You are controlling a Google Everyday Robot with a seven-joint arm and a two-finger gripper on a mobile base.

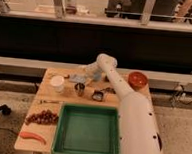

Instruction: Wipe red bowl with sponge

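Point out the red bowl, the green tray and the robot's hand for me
red bowl (pixel 137 79), camera view, on its dark inside.
green tray (pixel 86 152), camera view, on its near rim.
hand (pixel 83 78), camera view, far side of table, between its fingertips.

Orange-red bowl (pixel 138 79), green tray (pixel 86 150), white arm (pixel 131 114), pale claw (pixel 86 73) far-centre.

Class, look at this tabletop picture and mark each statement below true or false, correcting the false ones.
1. The red bowl sits at the table's far right. True.
2. The green tray holds grapes. False: the grapes lie on the table left of it.
3. The pincer is at the far side of the table, left of the red bowl. True.
4. The white cup stands inside the red bowl. False: it stands on the table's left part.
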